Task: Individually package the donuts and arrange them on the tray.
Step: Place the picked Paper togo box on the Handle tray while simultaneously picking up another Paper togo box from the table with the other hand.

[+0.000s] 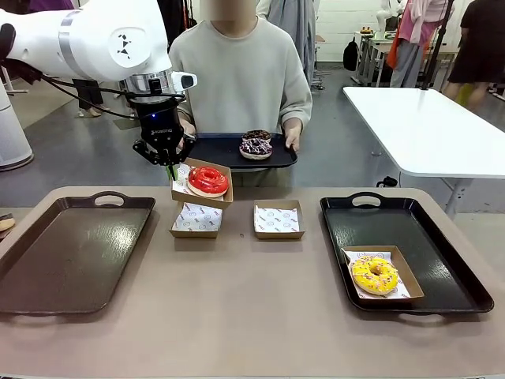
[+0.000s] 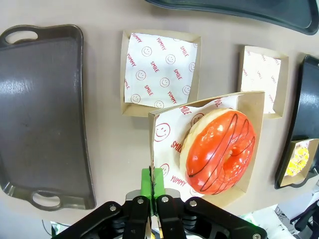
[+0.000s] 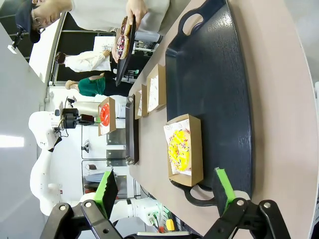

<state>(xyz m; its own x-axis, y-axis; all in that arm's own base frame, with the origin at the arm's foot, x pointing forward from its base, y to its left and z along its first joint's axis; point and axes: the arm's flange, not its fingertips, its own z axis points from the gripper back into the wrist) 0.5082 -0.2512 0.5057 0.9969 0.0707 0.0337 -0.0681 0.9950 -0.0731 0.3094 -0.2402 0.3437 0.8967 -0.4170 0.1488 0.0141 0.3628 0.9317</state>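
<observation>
Tan tabletop point(image 1: 252, 316), shared with a person standing at the far side; open hall with other white tables behind.

- Red donut point(image 1: 207, 180): glossy, thin dark lines across the icing. Sits in a cardboard box point(image 1: 207, 202) lined with printed paper. Box is held clear of the tabletop, slightly tilted, over the far-left part of the middle area.
- Left claw point(image 1: 170, 167): closed tight on that box's side wall, green pads pinching wall and liner edge together. Arm comes down from the upper left.
- Just below and nearer the robot: left lined box point(image 1: 196, 220), flat on the tabletop. Beside it, apart: middle lined box point(image 1: 278, 220). Both show liner paper printed in red.
- Brown tray point(image 1: 71, 253): left end of the tabletop, handles at its near and far ends.
- Black tray point(image 1: 379, 217): right end of the tabletop. Yellow donut point(image 1: 375, 274) with sprinkles sits in its own tray box point(image 1: 412, 283) at the near left part of this tray.
- Right claw point(image 3: 164, 172): jaws spread wide, gripping nothing, looking along the black tray from its near handle end.
- Person's hand point(image 1: 293, 142) holds a dark serving tray point(image 1: 221, 150) above the far edge. On it, chocolate donut point(image 1: 256, 135) behind, purple-white donut point(image 1: 256, 148) in front, touching or nearly so.
</observation>
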